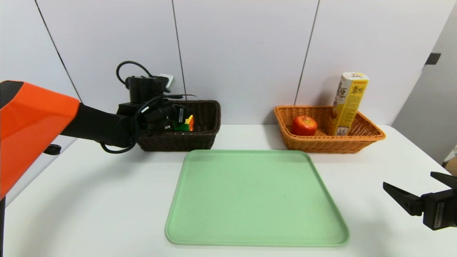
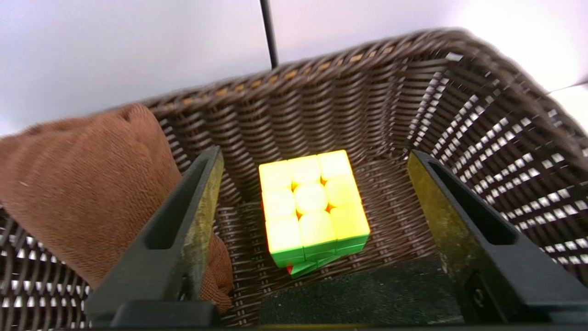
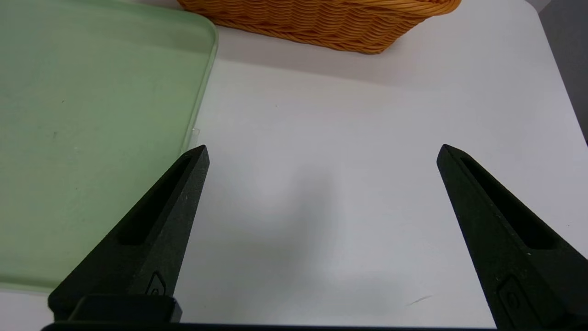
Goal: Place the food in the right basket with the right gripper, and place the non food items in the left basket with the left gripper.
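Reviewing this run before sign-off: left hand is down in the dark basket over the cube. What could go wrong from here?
1. The left hand is open inside the dark basket; lifting out off-line, a finger could catch the wicker wall and drag the basket.
2. The brown cloth presses against one finger and may snag and come out with it.
3. The snack box leans on the orange basket rim; a table jolt might tip it out.

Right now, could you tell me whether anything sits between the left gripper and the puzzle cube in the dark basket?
Nothing visible does. The left gripper is open above the puzzle cube, which lies on the floor of the left basket; the brown cloth bundle sits beside one finger.
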Motion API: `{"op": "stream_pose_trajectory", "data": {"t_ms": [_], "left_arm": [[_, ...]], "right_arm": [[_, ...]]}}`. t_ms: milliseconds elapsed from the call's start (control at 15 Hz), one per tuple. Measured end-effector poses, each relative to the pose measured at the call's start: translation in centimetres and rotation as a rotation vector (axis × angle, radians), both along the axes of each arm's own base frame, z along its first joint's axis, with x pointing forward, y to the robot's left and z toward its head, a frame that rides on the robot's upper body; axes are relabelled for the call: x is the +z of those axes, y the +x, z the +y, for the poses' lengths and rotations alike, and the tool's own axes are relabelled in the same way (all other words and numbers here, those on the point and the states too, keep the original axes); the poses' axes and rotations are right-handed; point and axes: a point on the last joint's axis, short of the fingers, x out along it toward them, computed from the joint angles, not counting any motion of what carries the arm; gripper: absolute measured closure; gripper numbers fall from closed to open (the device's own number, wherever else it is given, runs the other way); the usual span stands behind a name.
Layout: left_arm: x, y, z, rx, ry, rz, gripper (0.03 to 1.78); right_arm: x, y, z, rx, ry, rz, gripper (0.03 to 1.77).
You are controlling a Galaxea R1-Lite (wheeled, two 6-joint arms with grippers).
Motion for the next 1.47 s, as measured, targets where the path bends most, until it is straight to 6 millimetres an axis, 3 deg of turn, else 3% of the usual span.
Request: {"op": "stream_pose_trajectory", "data": {"t_ms": [333,467,667,933,1133,1467], "left_arm": [[3.9,-3.0,2.1,0.073,-0.004,-0.038,0.25],[5.5,-5.8,4.0,0.129,-0.006,-0.041,0.22],[6.8,-12.4,6.5,0.234,-0.026,-0.024,0.18],[5.9,-21.3,9.0,0.358,-0.038,-0.026,0.15],[4.3,-26.8,10.8,0.43,0.005,-0.056,0.14],[1.3,-34.1,12.1,0.48,-0.018,-0.143,0.13]], "right_arm": [[0.6,-0.1,0.0,0.0,0.002,-0.023,0.09],[1.1,-0.3,-0.1,-0.008,0.004,-0.05,0.09],[1.8,-1.1,-0.6,-0.04,0.001,-0.099,0.09],[1.5,-3.4,-1.4,-0.089,-0.004,-0.123,0.09],[0.8,-6.2,-1.7,-0.1,-0.003,-0.119,0.09],[-0.6,-11.9,-1.7,-0.071,0.011,-0.103,0.09]]}}
